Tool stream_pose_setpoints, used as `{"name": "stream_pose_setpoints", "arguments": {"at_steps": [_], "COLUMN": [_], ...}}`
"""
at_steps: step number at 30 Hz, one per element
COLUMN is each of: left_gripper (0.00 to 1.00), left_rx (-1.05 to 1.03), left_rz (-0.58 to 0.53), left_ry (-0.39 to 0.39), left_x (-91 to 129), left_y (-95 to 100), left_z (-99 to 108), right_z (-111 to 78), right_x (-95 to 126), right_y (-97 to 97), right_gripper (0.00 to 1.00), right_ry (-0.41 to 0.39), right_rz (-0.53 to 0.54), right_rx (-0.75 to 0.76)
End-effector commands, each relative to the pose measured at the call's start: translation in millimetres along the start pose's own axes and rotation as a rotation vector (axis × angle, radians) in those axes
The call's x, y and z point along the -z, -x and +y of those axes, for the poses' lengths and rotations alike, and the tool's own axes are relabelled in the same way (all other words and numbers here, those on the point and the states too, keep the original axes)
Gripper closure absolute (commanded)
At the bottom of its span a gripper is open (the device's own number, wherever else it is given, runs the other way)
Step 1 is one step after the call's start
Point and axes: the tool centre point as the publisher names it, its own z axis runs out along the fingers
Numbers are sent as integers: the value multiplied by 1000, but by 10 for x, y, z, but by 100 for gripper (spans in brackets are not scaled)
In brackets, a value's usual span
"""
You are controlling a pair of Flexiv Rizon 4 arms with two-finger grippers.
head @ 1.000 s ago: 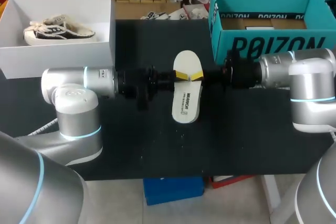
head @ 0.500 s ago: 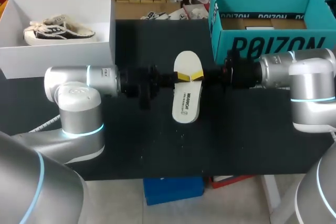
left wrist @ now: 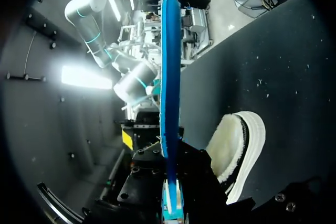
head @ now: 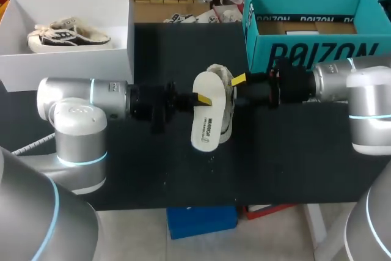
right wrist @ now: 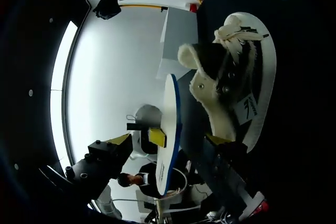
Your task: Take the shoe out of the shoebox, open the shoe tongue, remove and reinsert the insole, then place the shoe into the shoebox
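A white insole (head: 204, 114) with a blue underside is held up roughly flat over the middle of the black table (head: 293, 157). My left gripper (head: 198, 98) is shut on it; in the left wrist view the insole (left wrist: 168, 77) extends edge-on from between its fingertips (left wrist: 172, 211). The fleece-lined shoe (head: 227, 109) (left wrist: 239, 150) lies just right of the insole, also seen beside my left gripper. My right gripper (head: 236, 91) stands open at the shoe's collar. In its own view the shoe (right wrist: 233, 93) lies by one finger and the insole (right wrist: 170, 129) is between the spread fingers, untouched.
A white shoebox (head: 122, 41) at the back left holds a second shoe (head: 67, 35). A teal box (head: 305, 50) stands at the back right, close behind my right arm. Bare black tabletop lies in front of the shoe.
My right gripper has opened and let go of the insole. My left gripper has closed on it, drawn it leftward and tilted it, uncovering the shoe behind it.
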Motion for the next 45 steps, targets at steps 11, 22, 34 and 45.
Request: {"name": "stream_pose_setpoints", "arguments": {"at_steps": [11, 22, 34, 45], "left_gripper": [100, 100, 100, 100], "left_rx": [73, 134, 133, 180], "left_rz": [163, 213, 282, 454], "left_ry": [-49, -110, -203, -370], "left_x": [690, 869, 887, 767], "left_y": [1, -114, -92, -137], "left_z": [-738, -1018, -1161, -1137], "right_z": [-352, -697, -849, -849], "right_x": [527, 843, 935, 935], "right_y": [-152, -236, -279, -279], "right_gripper": [0, 0, 0, 0], "right_ry": [150, 312, 351, 351], "right_rz": [-180, -262, -296, -296], "right_rx": [-63, -111, -125, -125]}}
